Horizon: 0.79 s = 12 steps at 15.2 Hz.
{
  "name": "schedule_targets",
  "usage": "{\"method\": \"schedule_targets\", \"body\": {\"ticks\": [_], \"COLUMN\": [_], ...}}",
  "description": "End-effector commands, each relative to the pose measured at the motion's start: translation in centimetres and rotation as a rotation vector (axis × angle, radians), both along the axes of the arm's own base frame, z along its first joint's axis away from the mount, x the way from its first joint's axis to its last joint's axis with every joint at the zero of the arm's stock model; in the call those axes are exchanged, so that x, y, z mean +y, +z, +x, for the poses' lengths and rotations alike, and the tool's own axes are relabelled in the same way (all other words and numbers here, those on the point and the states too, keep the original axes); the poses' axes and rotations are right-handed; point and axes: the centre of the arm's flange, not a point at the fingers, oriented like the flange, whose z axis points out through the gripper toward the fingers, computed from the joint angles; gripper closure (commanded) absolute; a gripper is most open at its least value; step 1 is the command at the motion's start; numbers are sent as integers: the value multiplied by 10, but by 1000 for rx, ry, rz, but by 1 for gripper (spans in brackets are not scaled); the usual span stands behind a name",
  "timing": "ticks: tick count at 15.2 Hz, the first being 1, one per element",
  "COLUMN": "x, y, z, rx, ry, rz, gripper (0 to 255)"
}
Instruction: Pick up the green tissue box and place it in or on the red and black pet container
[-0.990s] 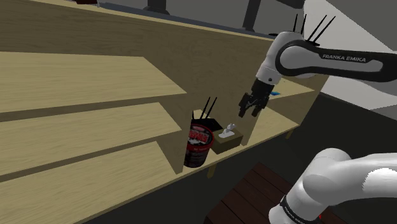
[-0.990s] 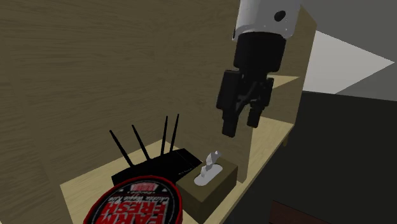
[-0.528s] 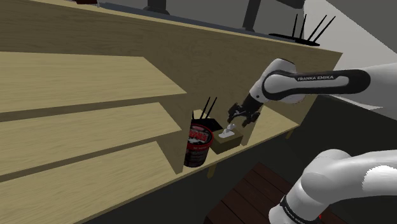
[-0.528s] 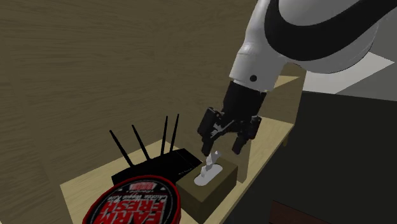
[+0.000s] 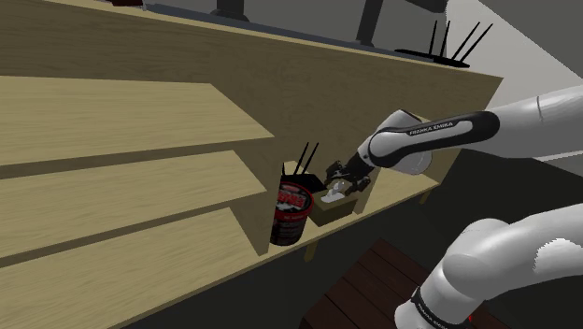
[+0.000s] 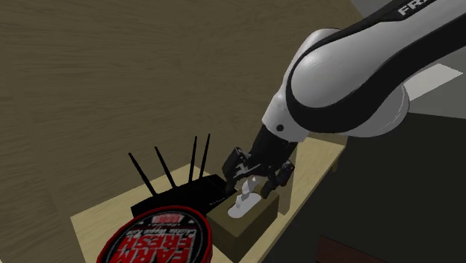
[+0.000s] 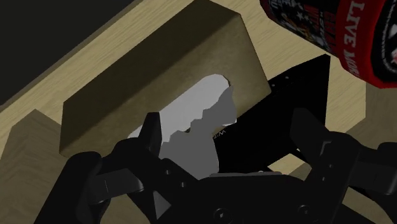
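While my gripper (image 6: 256,178) spreads its fingers around the tissue (image 7: 191,121), the olive tissue box (image 7: 159,63) sits ungrasped, the red-and-black container (image 7: 356,38) beside them unreached.

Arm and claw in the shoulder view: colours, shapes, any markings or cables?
The glossy white arm has rounded links, dark joints and a black forearm band lettered FRANKA EMIKA in white. The boxy, all-black two-finger claw has short blocky fingers and no markings I can make out. I see no outside cables.
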Motion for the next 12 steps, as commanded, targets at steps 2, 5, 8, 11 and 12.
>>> {"method": "schedule_targets", "body": {"ticks": [2, 5, 8, 11, 12], "x": [3, 4, 4, 4, 4], "y": [-15, -23, -23, -23, -23], "z": [5, 8, 8, 8, 8], "rx": [-2, -2, -2, -2, -2], "ry": [-3, -3, -3, -3, -3], "rz": [0, 0, 0, 0, 0], "gripper": [0, 0, 0, 0, 255]}}
